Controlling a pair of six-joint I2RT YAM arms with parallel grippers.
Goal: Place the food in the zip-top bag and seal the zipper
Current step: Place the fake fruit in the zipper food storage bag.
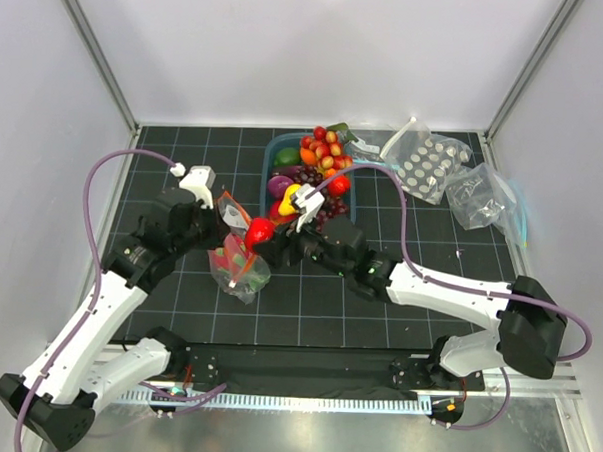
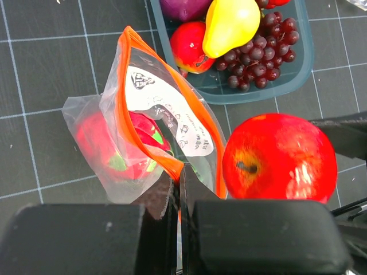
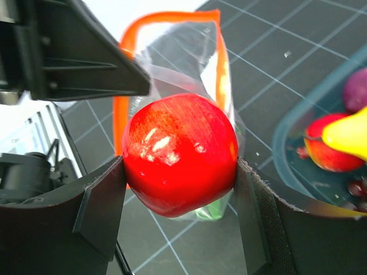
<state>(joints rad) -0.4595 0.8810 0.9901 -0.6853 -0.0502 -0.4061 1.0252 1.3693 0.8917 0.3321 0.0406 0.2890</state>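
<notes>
The zip-top bag stands open at mid table, clear with a white label and an orange-red zipper round its mouth. A pink fruit with green leaves lies inside it. My left gripper is shut on the bag's orange rim and holds the mouth up. My right gripper is shut on a red apple and holds it beside the bag's mouth; the apple also shows in the top view and the left wrist view. More food lies in the blue tray.
The tray holds a yellow pear, purple grapes, a red fruit and several small fruits. A clear pouch with white discs and another clear pouch with a teal strip lie at the back right.
</notes>
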